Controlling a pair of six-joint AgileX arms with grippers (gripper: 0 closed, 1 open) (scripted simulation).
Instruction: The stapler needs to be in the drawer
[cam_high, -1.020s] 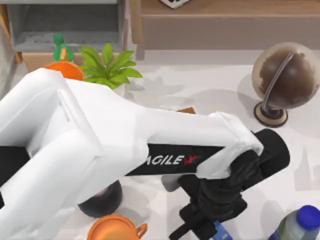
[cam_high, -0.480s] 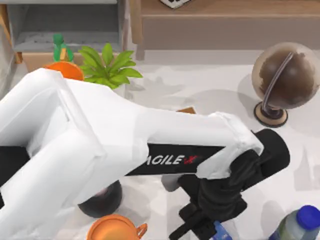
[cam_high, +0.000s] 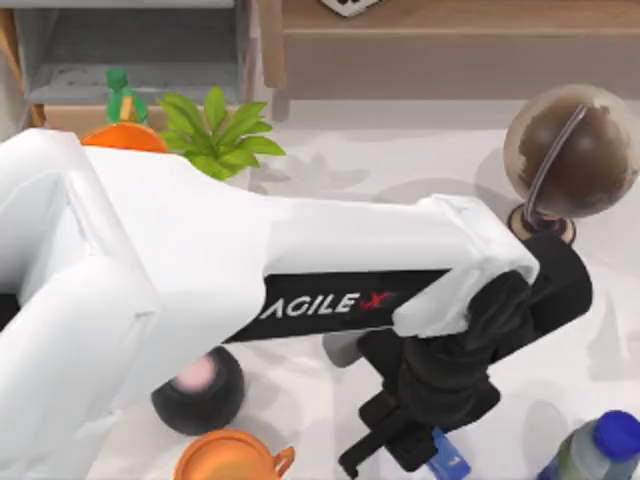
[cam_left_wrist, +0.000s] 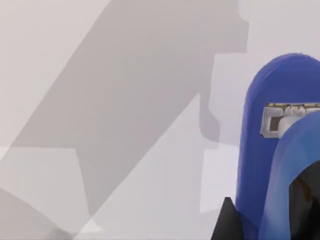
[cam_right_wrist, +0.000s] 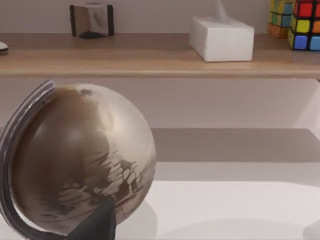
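Left hand (cam_high: 420, 462) around the stapler (cam_high: 447, 461), drawer (cam_high: 130, 60) well apart.

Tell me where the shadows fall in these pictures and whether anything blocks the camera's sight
Top view: the left arm covers much of the table; soft shadows lie beside the globe and plant. Left wrist view: a broad angular shadow crosses the table next to the stapler. Right wrist view: the shelf shades the wall beneath it.

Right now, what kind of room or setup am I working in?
Likely a rendered study or home-office desk: a brown-and-cream desk globe, a long wooden shelf holding a white tissue box and a colourful puzzle cube.
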